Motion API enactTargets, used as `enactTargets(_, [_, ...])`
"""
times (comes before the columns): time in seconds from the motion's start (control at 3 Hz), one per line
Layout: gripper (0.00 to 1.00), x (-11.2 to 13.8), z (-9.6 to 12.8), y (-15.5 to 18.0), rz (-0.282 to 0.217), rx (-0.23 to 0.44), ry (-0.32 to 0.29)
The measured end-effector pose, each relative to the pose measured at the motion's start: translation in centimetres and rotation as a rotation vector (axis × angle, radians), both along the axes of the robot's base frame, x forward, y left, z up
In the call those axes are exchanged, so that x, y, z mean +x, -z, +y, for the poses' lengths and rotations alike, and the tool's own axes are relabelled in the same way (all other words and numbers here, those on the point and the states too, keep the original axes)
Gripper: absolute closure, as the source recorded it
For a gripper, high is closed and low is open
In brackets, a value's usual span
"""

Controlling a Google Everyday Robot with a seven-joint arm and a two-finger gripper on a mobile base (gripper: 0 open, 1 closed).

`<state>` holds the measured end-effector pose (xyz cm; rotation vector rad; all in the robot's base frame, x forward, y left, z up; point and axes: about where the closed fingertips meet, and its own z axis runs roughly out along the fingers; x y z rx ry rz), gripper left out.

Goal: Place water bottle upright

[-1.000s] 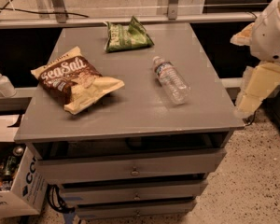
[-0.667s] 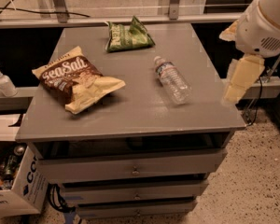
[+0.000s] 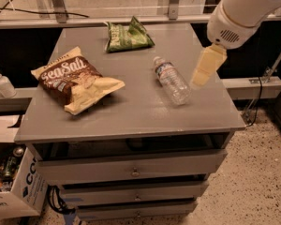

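Observation:
The water bottle (image 3: 172,80), clear and ribbed with a white cap and a white-and-blue label band near its neck, lies on its side on the grey cabinet top (image 3: 145,109), right of centre, cap pointing to the back left. My gripper (image 3: 206,68) hangs from the white arm at the upper right, just right of the bottle and above the cabinet top, apart from it. Nothing shows in the gripper.
A brown Sea Salt chip bag (image 3: 75,80) lies at the left of the top. A green snack bag (image 3: 127,35) lies at the back. A white pump dispenser (image 3: 2,83) stands on a ledge at far left. A cardboard box (image 3: 11,186) sits on the floor.
The arm has swung in from the right edge toward the left, bringing the gripper over the cabinet top close beside the bottle. The bottle and bags have not moved.

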<state>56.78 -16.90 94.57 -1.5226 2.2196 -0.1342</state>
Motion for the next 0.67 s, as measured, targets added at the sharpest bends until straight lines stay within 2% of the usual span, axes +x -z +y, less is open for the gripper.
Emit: enactTargets(0.67, [0.0, 2.6, 2.3, -0.1, -0.023, 0.059, 0.198])
